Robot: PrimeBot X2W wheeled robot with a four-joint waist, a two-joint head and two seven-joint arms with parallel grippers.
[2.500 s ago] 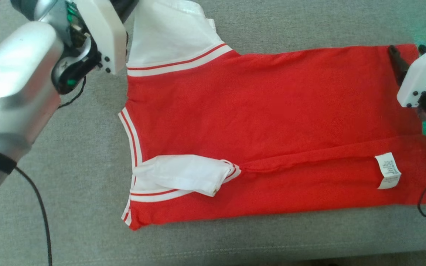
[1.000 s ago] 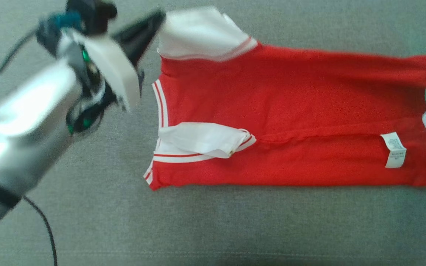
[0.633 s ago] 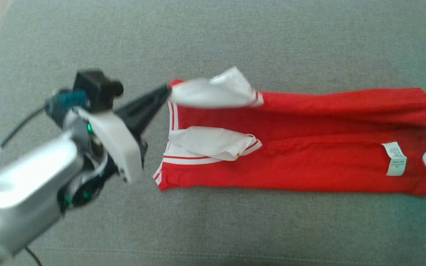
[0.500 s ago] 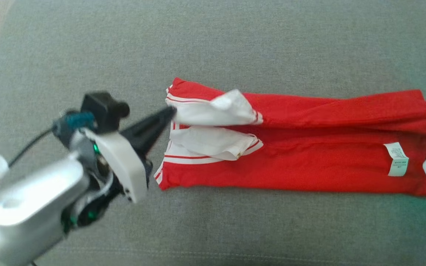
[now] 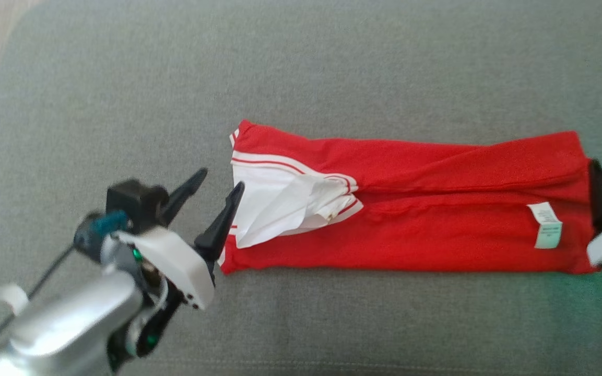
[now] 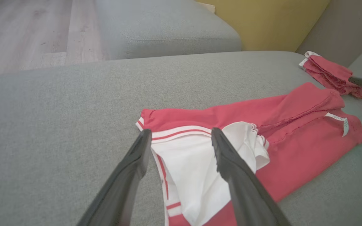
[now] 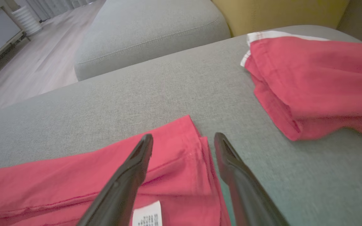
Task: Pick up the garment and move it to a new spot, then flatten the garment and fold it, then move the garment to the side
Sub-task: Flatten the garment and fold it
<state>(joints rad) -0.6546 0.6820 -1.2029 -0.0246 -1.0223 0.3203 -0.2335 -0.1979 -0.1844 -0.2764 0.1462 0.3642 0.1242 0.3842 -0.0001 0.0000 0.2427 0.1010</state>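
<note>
The red garment (image 5: 436,209) lies on the grey cushion (image 5: 332,62), folded lengthwise into a long strip. Its white sleeves (image 5: 285,206) are at the left end and a white label (image 5: 545,225) is near the right end. My left gripper (image 5: 221,180) is open just off the sleeve end, one finger beside the white sleeve (image 6: 193,163). In the left wrist view that gripper (image 6: 181,133) holds nothing. My right gripper (image 7: 184,138) is open over the garment's hem corner (image 7: 174,150). One of its dark fingers (image 5: 599,196) lies at the strip's right end.
A second folded red garment (image 7: 319,78) lies on the cushion beyond the hem end, also in the left wrist view (image 6: 328,73). Another grey seat (image 7: 149,34) and wooden floor (image 6: 27,31) lie past the cushion's edge. A yellow backrest (image 6: 268,22) stands behind.
Both grippers brought the garment's far edge over onto its near half, narrowing it to a strip. The left gripper let go of the sleeve and drew back open. The head camera shifted too.
</note>
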